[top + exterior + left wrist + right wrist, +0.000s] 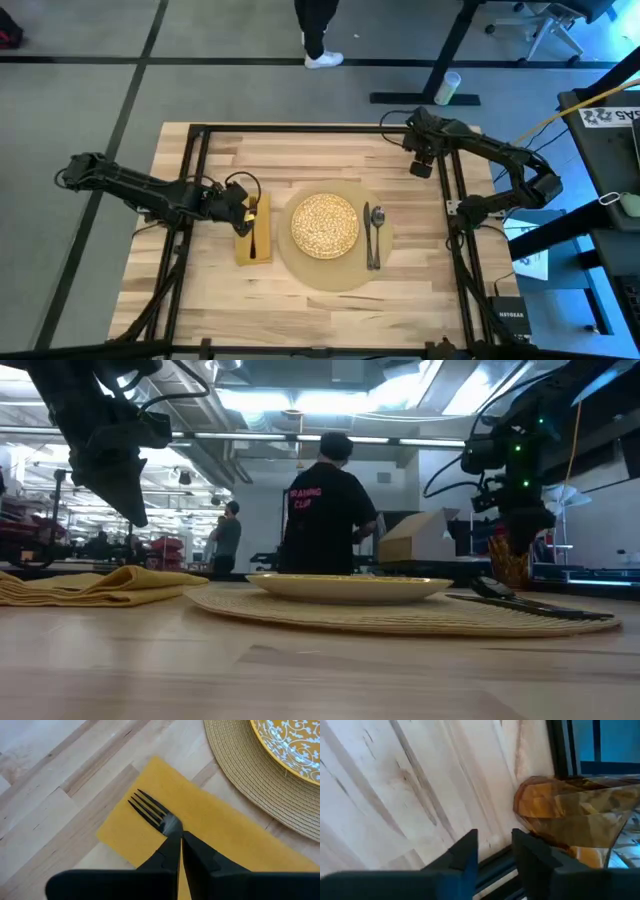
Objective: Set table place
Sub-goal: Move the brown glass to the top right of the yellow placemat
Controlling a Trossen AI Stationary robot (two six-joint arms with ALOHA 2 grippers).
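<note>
On the table (300,150) lies a round tan placemat (335,262) bearing a yellow-speckled plate (324,224). A dark spoon and knife (373,236) lie on the placemat's right part. Left of it, a dark fork (150,809) lies along the mustard napkin (225,827). My left gripper (180,842) is shut and hangs over the fork's neck; in the low view my left gripper (135,510) stands clear above the napkin (100,585). At the far right, my right gripper (492,850) is open beside the amber glass (570,810), which stands outside its gap. My right gripper has the outer side of one finger (535,857) close by the amber glass's lower wall (547,837); whether the two touch, I cannot tell. The fingers slant down from above, and the glass (508,565) stands on the table beside them.
Thin black rails (190,200) frame the tabletop, and one rail (452,190) runs right by the glass. Bare wood (300,310) lies near the table's front edge. A person in a dark shirt (325,520) stands in the room behind the table.
</note>
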